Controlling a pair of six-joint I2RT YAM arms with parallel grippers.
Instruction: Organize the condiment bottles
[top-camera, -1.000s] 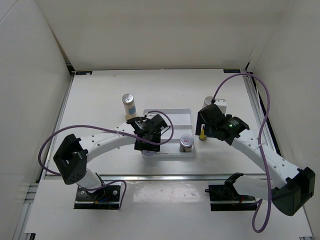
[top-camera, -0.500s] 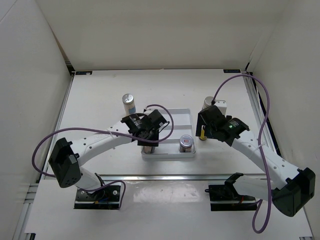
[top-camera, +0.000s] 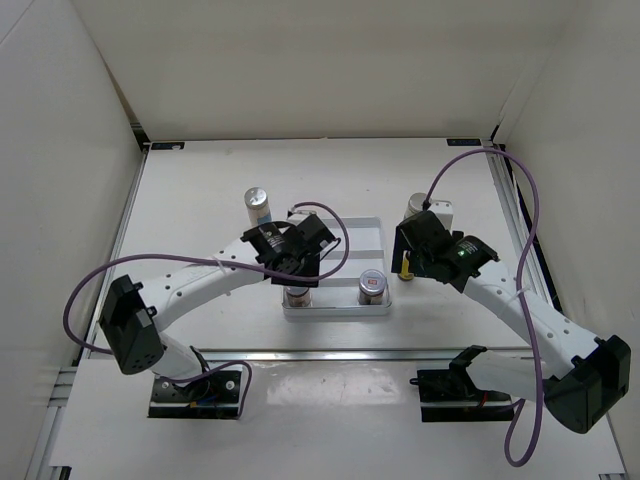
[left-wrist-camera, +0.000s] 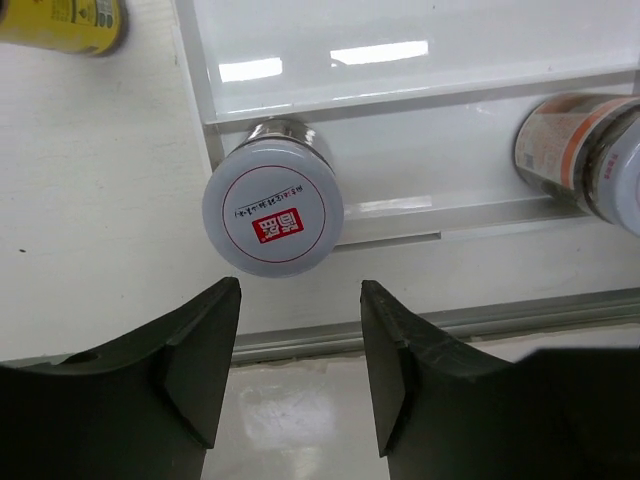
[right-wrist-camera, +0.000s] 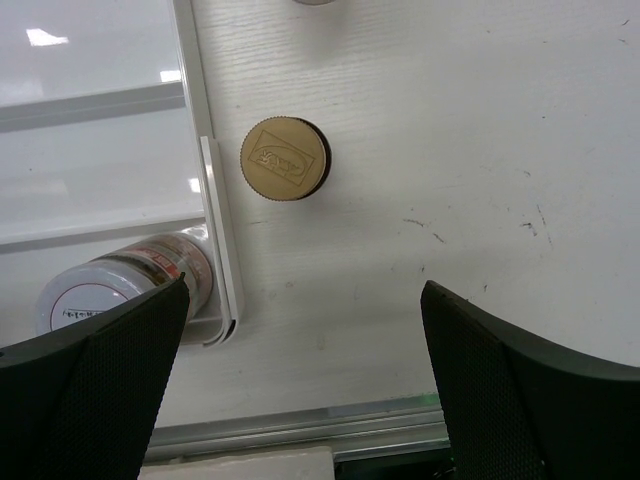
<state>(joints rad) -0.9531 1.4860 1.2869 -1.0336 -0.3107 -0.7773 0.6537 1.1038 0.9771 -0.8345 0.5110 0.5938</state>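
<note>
White tabletop (top-camera: 200, 180) inside white walls, white tray (top-camera: 360, 240) at centre. Left gripper (left-wrist-camera: 300, 300) above tray's near-left corner, fingers partly apart, holding nothing. Right gripper (right-wrist-camera: 305, 300) beside tray's right edge, spread wide, empty. Tall bottle (top-camera: 258, 205) upright beyond tray's far-left corner. Left jar (left-wrist-camera: 272, 207) in tray's near-left corner, right jar (top-camera: 372, 286) in its near-right. Yellow bottle (right-wrist-camera: 284, 160) just outside right rim.

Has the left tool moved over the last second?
Yes. In the top view, the left tool has shifted from above the tray's near-left corner toward its far side, uncovering the jar there.
</note>
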